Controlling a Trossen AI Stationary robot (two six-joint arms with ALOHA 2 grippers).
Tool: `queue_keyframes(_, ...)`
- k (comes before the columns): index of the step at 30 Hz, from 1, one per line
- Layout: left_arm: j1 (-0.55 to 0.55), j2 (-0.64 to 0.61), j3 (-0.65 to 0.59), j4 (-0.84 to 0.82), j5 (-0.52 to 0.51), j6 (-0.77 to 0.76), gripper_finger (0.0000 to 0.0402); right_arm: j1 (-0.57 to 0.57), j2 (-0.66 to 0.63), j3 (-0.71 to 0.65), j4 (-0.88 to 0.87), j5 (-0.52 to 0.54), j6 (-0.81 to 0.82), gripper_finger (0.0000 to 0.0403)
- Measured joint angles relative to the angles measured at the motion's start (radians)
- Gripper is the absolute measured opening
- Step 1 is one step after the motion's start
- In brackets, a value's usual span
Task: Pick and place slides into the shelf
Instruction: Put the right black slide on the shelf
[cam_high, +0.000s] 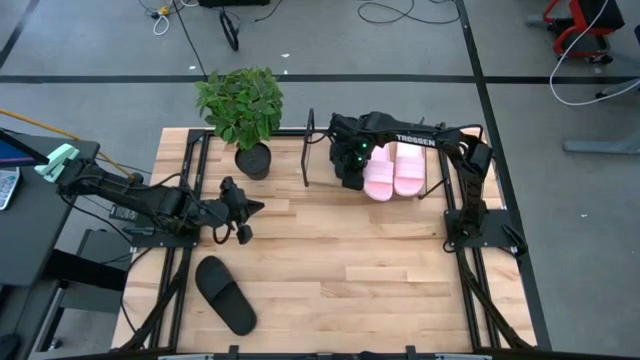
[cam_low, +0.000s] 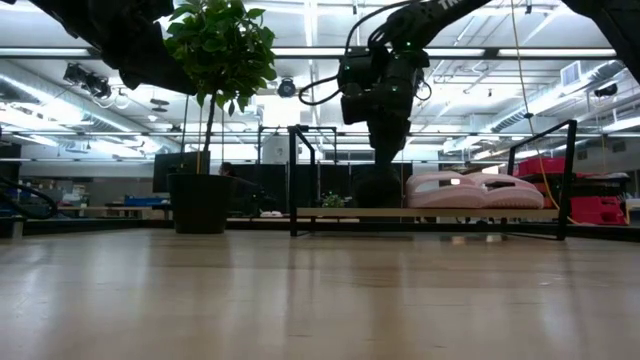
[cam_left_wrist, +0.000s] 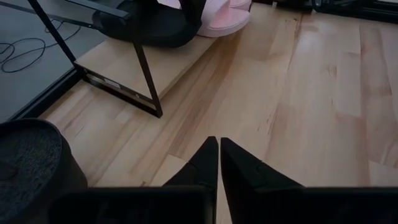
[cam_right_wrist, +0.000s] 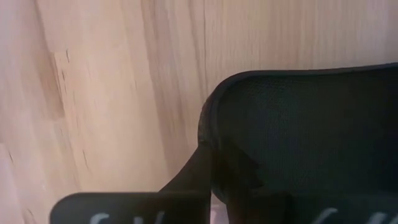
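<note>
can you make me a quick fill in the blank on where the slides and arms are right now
1. The number of pink slides lying on the shelf is ____.
2. The right gripper holds a black slide over the ____.
3. The other black slide lies on the table near its front-____ corner.
4. The left gripper has its jaws ____.

Missing words: two; shelf; left; shut

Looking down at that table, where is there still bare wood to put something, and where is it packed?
Bare wood runs across the table, from the black slide lying near the front left over to the right arm's frame. It is crowded at the back: the potted plant, then the shelf holding two pink slides, with the right gripper working beside them.
</note>
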Motion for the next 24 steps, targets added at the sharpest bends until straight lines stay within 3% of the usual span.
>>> queue_keyframes(14,0.0,0.0,0.0,0.0,-0.006,-0.001,0.0009,-0.003,0.0,0.0,-0.003,0.028,0.036,0.0016)
queue_keyframes(24,0.0,0.0,0.0,0.0,-0.005,0.0,0.0026,-0.003,0.0,0.0,-0.04,0.025,0.036,0.0028)
